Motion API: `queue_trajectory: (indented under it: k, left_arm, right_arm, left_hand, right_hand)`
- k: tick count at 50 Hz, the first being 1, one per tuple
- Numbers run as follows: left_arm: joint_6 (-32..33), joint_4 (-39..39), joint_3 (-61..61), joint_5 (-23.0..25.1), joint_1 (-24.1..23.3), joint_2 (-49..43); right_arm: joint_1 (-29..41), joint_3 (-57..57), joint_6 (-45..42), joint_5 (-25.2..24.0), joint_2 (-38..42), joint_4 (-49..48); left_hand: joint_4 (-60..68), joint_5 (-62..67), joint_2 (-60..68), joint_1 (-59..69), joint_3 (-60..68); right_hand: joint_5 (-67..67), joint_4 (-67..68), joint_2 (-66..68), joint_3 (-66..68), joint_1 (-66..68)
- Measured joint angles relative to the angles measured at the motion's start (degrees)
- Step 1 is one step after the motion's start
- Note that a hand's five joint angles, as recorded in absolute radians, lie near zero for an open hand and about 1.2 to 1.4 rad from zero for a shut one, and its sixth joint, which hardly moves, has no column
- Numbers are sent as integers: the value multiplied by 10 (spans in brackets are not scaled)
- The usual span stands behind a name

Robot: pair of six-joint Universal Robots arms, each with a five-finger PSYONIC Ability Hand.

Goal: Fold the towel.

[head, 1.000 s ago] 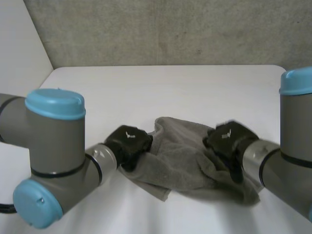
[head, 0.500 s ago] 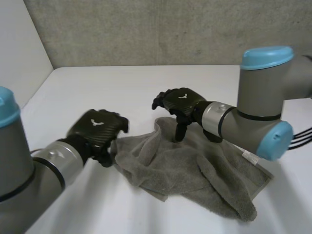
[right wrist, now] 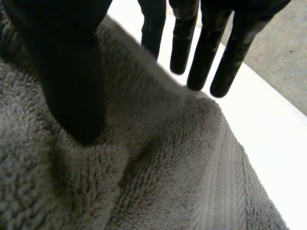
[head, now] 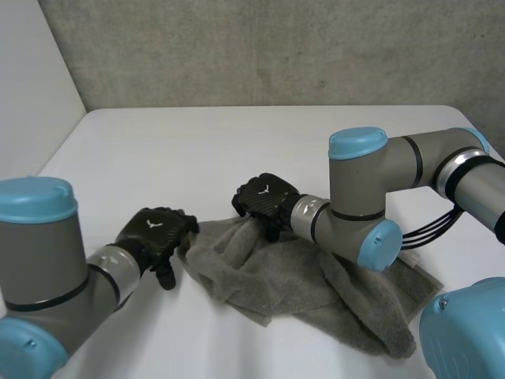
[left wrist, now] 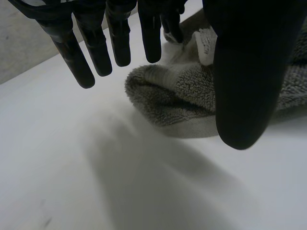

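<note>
You have bare white table point(head: 237, 142) across the whole far half, up to the grey concrete wall point(head: 276, 47), and more bare surface on the left side toward the white side wall point(head: 31, 79). The towel point(head: 323, 292) lies crumpled in the near middle, spreading toward the right. Its left edge is bunched and its near-right corner trails toward you. Your right arm point(head: 363, 205) reaches across above the towel's right part, so there is less room on that side. Your left hand point(head: 158, 231) hovers over bare table just beside the towel's left edge. In the left wrist view its fingers point(left wrist: 96, 48) are straight and spread well away from the thumb point(left wrist: 244, 72), and they hold nothing. The rolled edge of the towel sits between them, further off. Your right hand point(head: 264, 201) is at the towel's far-left edge. In the right wrist view its fingers point(right wrist: 211, 57) hang straight over the hem where cloth meets table, and its thumb point(right wrist: 72, 72) hangs over the pile. It is wide open and grips nothing, though I cannot tell whether the thumb touches the cloth. The towel is grey looped terry, thick and soft, with a flatter woven band along the hem. The table is smooth and matte.
</note>
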Motion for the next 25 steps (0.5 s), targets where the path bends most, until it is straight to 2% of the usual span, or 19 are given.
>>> queue_trajectory:
  k: [5,6,7,8,9,10,14,19,23,24,25]
  left_arm:
    - [-1,13,27,5,-8,-42]
    - [-1,14,29,6,-9,-46]
    - [-1,15,37,6,-12,-58]
    - [-1,15,40,6,-13,-62]
    - [-1,16,47,6,-15,-72]
    - [-1,16,50,6,-16,-77]
    - [-1,16,68,5,-19,-97]
    - [-1,21,99,3,-29,-121]
    - [1,26,133,0,-42,-139]
    - [2,28,146,-2,-45,-143]
    - [2,28,155,-3,-47,-146]
  right_arm:
    - [0,-1,-7,0,3,-3]
    - [0,-1,-8,0,3,-3]
    - [0,-2,-11,0,5,-3]
    - [0,-2,-13,0,6,-3]
    - [0,-3,-19,1,8,-4]
    - [0,-4,-21,2,9,-4]
    - [-1,-5,-31,8,8,-9]
    - [-9,6,-40,45,-24,-42]
    - [-19,26,-39,66,-60,-69]
    - [-21,30,-39,71,-69,-77]
    - [-24,34,-39,75,-76,-83]
  left_hand:
    - [-1,-1,-1,0,-1]
    - [-2,-1,-1,0,-2]
    - [-3,-3,-3,-4,-3]
    - [-3,-3,-4,-5,-3]
    - [-5,-4,-4,-6,-5]
    - [-5,-4,-4,-6,-5]
    - [-5,-4,-4,-6,-5]
    - [55,56,55,54,54]
    - [228,213,228,228,226]
    - [314,306,314,314,312]
    - [342,340,342,337,340]
  right_hand:
    - [190,201,204,200,202]
    - [190,201,204,200,202]
    - [334,346,360,353,330]
    - [334,346,360,353,330]
    - [390,431,439,433,346]
    - [401,458,458,456,346]
    - [410,477,459,475,348]
    - [416,478,459,475,360]
    - [417,478,459,475,361]
    - [417,478,459,475,361]
    - [419,478,459,475,363]
